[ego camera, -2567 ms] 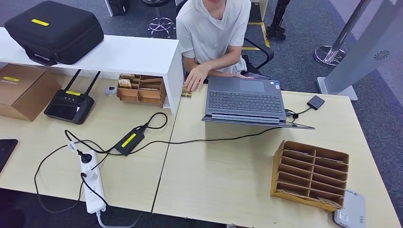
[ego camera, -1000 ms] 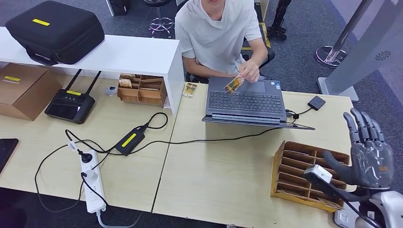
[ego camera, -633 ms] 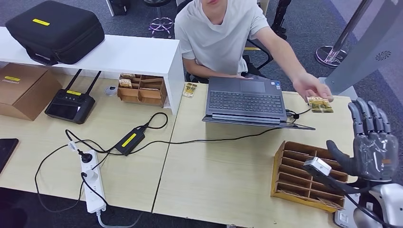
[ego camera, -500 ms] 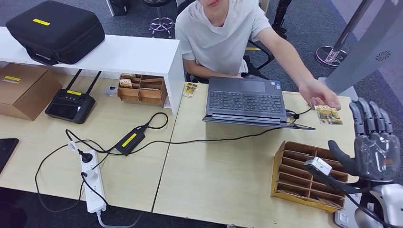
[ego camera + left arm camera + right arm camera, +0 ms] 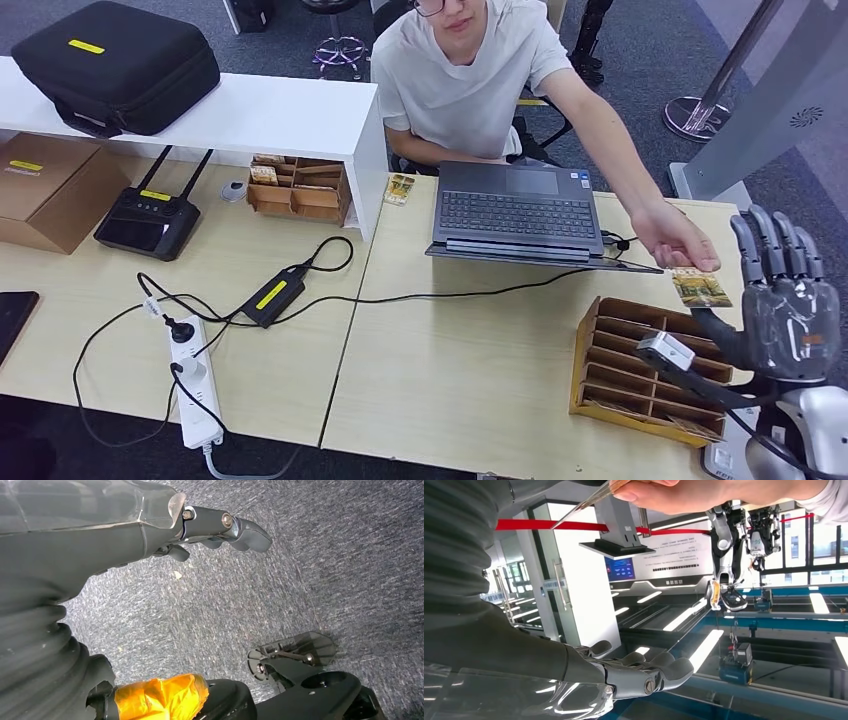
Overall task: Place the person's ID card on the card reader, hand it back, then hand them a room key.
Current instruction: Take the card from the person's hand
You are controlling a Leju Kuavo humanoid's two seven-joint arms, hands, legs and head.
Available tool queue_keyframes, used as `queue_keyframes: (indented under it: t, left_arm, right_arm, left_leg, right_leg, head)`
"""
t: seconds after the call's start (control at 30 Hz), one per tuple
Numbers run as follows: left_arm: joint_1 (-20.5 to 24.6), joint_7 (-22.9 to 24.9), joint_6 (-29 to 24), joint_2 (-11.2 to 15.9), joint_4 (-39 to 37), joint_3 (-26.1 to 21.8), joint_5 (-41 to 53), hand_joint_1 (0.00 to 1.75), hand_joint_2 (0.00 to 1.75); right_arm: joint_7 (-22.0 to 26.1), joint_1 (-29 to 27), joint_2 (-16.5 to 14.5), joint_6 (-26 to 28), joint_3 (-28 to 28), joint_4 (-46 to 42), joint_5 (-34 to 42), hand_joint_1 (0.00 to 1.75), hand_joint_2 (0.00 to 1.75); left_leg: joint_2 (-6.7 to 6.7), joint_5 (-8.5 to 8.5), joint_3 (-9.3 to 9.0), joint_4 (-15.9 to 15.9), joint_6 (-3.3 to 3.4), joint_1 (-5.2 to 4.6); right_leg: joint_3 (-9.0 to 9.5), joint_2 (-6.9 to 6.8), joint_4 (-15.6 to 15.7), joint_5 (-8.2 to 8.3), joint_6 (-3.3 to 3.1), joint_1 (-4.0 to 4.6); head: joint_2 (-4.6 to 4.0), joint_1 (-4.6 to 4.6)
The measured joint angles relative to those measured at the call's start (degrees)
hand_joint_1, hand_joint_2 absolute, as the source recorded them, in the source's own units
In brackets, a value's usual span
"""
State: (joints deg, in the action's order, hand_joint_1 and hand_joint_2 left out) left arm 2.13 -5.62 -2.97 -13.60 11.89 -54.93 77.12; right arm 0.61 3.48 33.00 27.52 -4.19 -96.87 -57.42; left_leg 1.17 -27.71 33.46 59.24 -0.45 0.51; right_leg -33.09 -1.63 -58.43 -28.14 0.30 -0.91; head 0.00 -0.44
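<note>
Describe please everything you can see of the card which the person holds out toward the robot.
The ID card is a thin, flat rectangle with a yellow-brown printed face; the print is too small to read. The person's hand pinches one short end and holds it out, roughly level, above the table's far right part, just beyond the cardboard slotted organizer. It lies close beside the robot's raised right hand, whose fingers are spread and not yet touching it.

No text can be read — the yellow labels on the case (image 5: 85,47) and box (image 5: 24,166) are too small. The wall signs (image 5: 679,566) are blurred too.
</note>
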Motion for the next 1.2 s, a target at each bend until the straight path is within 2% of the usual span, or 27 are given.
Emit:
queue_keyframes:
  t: [0.07,0.1,0.17,0.2,0.23,0.3,0.57,1.2]
  left_arm:
    - [0.00,0.00,0.11,0.00,0.00,0.00,-0.08,0.00,1.75]
    - [0.00,0.01,0.33,0.01,0.00,0.00,-0.19,0.00,1.75]
    - [0.01,-0.18,1.31,0.03,0.00,0.00,-0.50,0.00,0.87]
    - [0.01,-0.58,2.06,0.05,0.00,0.00,-0.69,0.00,0.87]
    - [0.01,-1.24,2.88,0.10,0.00,0.00,-0.88,0.00,0.87]
    - [0.03,-2.92,4.53,0.20,0.00,0.00,-1.32,0.00,1.75]
    - [0.31,-4.03,6.34,0.13,0.00,0.00,-2.28,0.00,1.75]
    - [0.33,-3.58,5.84,0.11,0.00,-0.02,-2.42,0.00,1.75]
  right_arm:
    - [0.00,0.11,0.00,0.00,-0.01,0.00,0.00,0.00,1.75]
    - [0.01,0.16,0.00,-0.01,-0.03,0.01,0.00,0.17,1.75]
    - [0.12,0.29,0.01,-0.02,-0.11,0.05,0.01,1.04,1.75]
    - [0.23,0.39,0.01,-0.02,-0.20,0.10,0.05,1.48,1.75]
    - [0.38,0.50,0.01,-0.04,-0.30,0.17,0.13,1.75,1.75]
    - [0.73,0.77,-0.01,-0.11,-0.56,0.34,0.40,1.75,1.75]
    - [1.91,1.66,-0.04,-0.15,-1.41,1.62,2.37,1.75,1.75]
    - [2.40,0.55,-0.13,0.31,-1.84,1.93,2.80,1.75,1.75]
  left_leg:
    - [0.00,0.00,0.00,0.00,0.00,0.00]
    - [0.00,0.00,0.00,0.00,0.00,0.00]
    - [0.00,0.00,0.01,0.00,0.00,0.00]
    - [-0.01,0.00,0.01,0.00,0.00,0.00]
    - [-0.01,0.00,0.01,0.00,0.00,0.00]
    - [-0.04,0.00,0.01,0.00,0.00,0.00]
    - [-0.10,0.00,0.01,0.00,0.00,0.00]
    - [-0.11,0.00,0.00,0.00,0.00,0.00]
  right_leg:
    - [0.00,0.00,0.00,0.00,0.00,0.00]
    - [0.00,0.00,0.00,0.00,0.00,0.00]
    - [0.00,0.00,0.00,0.00,0.00,-0.01]
    - [0.00,0.00,0.00,0.00,0.00,-0.01]
    - [0.00,0.00,0.00,0.00,0.00,-0.01]
    - [0.00,-0.02,0.00,0.00,0.00,-0.01]
    - [0.00,-0.05,0.00,0.00,0.00,-0.02]
    - [0.00,-0.05,0.01,-0.01,0.01,-0.03]
  head:
    - [0.00,0.01]
    - [0.00,0.01]
    - [0.00,0.01]
    - [0.00,0.01]
    - [0.00,0.01]
    - [0.00,0.00]
    - [0.00,0.00]
    - [0.00,0.00]
